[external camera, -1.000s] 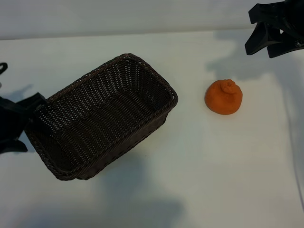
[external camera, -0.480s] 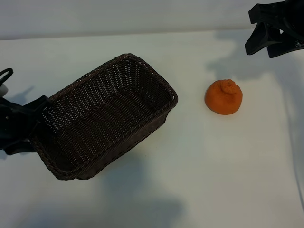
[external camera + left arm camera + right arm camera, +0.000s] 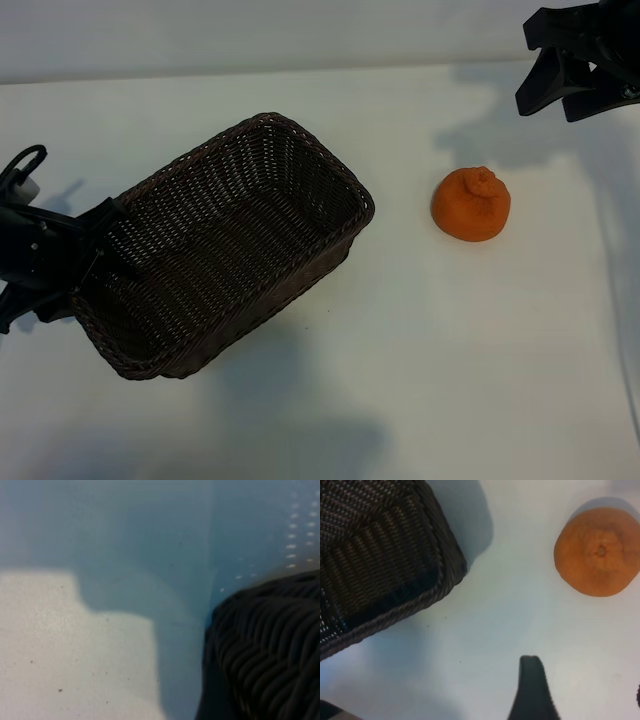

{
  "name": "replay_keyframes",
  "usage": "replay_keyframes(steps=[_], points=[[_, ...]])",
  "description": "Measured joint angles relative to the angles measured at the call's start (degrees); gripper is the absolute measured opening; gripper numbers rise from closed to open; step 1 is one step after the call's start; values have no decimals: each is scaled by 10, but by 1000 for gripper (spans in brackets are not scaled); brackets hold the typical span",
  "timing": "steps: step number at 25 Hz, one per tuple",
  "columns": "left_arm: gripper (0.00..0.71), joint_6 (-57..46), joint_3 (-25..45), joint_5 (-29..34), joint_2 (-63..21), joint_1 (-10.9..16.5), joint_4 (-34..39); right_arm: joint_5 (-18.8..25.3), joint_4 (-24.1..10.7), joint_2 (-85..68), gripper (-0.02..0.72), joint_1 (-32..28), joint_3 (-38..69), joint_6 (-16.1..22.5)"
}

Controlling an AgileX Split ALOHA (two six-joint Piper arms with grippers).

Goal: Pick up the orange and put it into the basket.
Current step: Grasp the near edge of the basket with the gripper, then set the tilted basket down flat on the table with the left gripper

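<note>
Left claw (image 3: pixel 85 262) now nearer diagonal basket (image 3: pixel 300 140); orange (image 3: pixel 471 205) knob-up.

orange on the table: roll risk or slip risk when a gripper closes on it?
The orange is round and sits free on the bare table, apart from the basket, so an off-centre nudge would probably roll it. Its matte, slightly bumpy skin likely grips well. It looks soft-skinned, so a hard squeeze might dent it.

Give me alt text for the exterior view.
An orange sits on a white table, apart from an empty dark wicker basket. The left end effector is at the basket's left end; the right end effector hangs open at upper right.
</note>
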Motion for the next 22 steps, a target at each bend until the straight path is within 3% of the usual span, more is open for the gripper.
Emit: replay_keyframes(steps=[2,4,5,16,22], points=[[400,0,0,2,0,0,1,0,0,0,478,0,0,0],[206,0,0,2,1,0,0,0,0,0,478,0,0,0],[169,3,0,3,1,0,2,0,0,0,478,0,0,0],[172,3,-4,14,2,0,5,0,0,0,478,0,0,0],[171,3,-97,128,5,0,44,0,0,0,478,0,0,0]])
